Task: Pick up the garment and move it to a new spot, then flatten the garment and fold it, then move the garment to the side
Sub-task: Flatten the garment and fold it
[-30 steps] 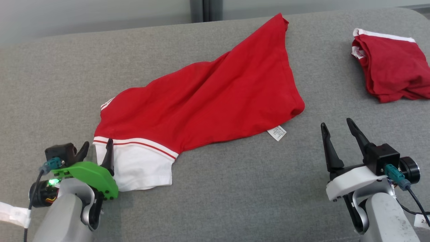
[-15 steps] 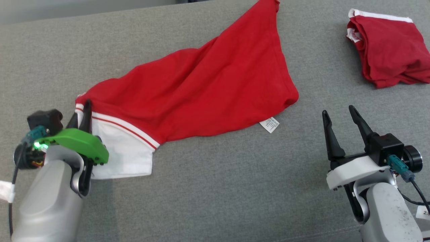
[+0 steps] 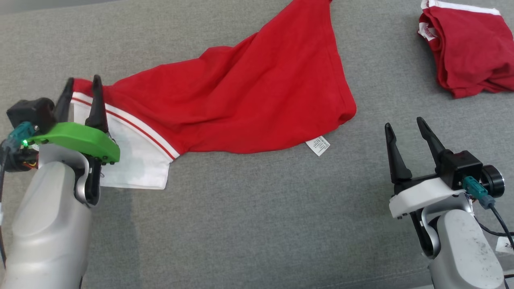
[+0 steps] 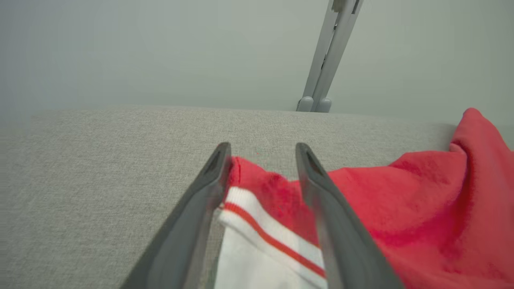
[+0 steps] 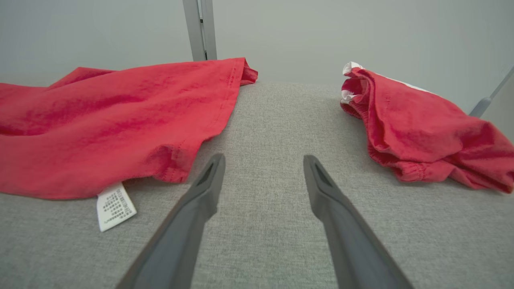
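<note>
Lying diagonally, garment (image 3: 249, 92), white sleeve (image 3: 136, 164) nearest, leftward.

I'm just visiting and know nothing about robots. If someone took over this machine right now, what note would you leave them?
Left gripper: open, fingers either side of the red garment's striped sleeve corner, apparently not clamping it.
Right gripper: open, over the bare grey surface, apart from the cloth.
Garment: stretched out but wrinkled, unfolded. A second red garment lies bunched at far right.
Done: garment laid out.
Left: flatten, fold, move aside.
</note>
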Robot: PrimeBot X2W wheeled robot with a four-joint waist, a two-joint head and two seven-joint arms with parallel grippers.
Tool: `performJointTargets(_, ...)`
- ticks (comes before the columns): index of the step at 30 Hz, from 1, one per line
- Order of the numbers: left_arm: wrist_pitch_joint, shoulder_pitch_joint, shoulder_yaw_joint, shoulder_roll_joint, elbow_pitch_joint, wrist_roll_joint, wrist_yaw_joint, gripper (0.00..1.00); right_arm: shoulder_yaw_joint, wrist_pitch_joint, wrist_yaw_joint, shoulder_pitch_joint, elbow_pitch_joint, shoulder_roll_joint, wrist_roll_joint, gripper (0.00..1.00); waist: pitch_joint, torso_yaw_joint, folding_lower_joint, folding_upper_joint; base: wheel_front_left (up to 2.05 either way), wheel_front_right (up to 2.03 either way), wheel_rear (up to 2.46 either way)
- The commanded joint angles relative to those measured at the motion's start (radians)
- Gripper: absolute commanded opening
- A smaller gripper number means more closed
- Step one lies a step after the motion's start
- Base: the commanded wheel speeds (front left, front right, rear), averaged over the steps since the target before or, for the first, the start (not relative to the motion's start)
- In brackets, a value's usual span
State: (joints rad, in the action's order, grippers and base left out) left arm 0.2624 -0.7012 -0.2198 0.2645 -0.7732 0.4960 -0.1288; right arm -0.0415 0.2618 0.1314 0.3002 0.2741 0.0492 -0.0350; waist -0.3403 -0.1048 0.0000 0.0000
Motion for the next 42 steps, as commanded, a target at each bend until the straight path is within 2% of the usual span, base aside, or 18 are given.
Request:
performJointTargets(1,0.002,0.033,0.020,-0.008,0.028,-0.009,-0.001,1.00,0.001,0.004,-0.002,0.018,0.008,0.003,0.006,1.00,0.002,0.009,0.0000,0.0000,0.00,0.00,0.00)
performJointTargets(6,0.001,0.124,0.088,-0.049,0.161,-0.051,-0.001,1.00,0.021,0.004,-0.002,0.052,0.065,0.003,0.046,1.00,0.017,0.042,0.0000,0.0000,0.00,0.00,0.00)
performJointTargets(12,0.001,0.264,0.144,-0.128,0.307,-0.080,-0.003,1.00,0.073,-0.026,-0.002,0.070,0.169,0.003,0.090,1.00,0.041,0.095,0.0000,0.0000,0.00,0.00,0.00)
performJointTargets(17,0.002,0.357,0.137,-0.169,0.399,-0.088,-0.003,1.00,0.073,-0.021,-0.002,0.096,0.239,0.004,0.137,1.00,0.045,0.135,0.0000,0.0000,0.00,0.00,0.00)
performJointTargets(24,0.002,0.410,0.119,-0.188,0.453,-0.087,-0.003,1.00,0.027,-0.002,-0.002,0.172,0.354,0.003,0.204,1.00,0.043,0.174,0.0000,0.0000,0.00,0.00,0.00)
performJointTargets(25,0.002,0.413,0.116,-0.191,0.459,-0.089,-0.003,1.00,0.013,0.002,-0.002,0.187,0.379,0.004,0.217,0.78,0.045,0.179,0.0000,0.0000,0.00,0.00,0.00)
performJointTargets(26,0.002,0.414,0.114,-0.192,0.463,-0.090,-0.003,1.00,0.001,0.002,-0.002,0.192,0.385,0.004,0.219,0.46,0.047,0.180,0.0000,0.0000,0.00,0.00,0.00)
performJointTargets(27,0.002,0.415,0.114,-0.194,0.467,-0.091,-0.003,1.00,-0.006,0.003,-0.002,0.194,0.388,0.004,0.220,0.38,0.049,0.180,0.0000,0.0000,0.00,0.00,0.00)
performJointTargets(28,0.002,0.420,0.113,-0.195,0.471,-0.092,-0.003,1.00,-0.011,0.003,-0.002,0.194,0.384,0.003,0.219,0.19,0.053,0.178,0.0000,0.0000,0.00,0.00,0.00)
performJointTargets(30,0.002,0.429,0.113,-0.196,0.474,-0.095,-0.004,1.00,-0.025,0.004,-0.002,0.183,0.361,0.004,0.220,0.00,0.059,0.172,0.0000,0.0000,0.00,0.00,0.00)
performJointTargets(37,0.002,0.438,0.109,-0.199,0.490,-0.097,-0.004,1.00,-0.060,0.004,-0.002,0.122,0.278,0.004,0.236,0.00,0.075,0.143,0.0000,0.0000,0.00,0.00,0.00)
performJointTargets(42,0.002,0.450,0.108,-0.201,0.498,-0.090,-0.004,1.00,-0.085,-0.002,-0.002,0.054,0.233,0.003,0.292,0.00,0.083,0.121,0.0000,0.0000,0.00,0.00,0.00)
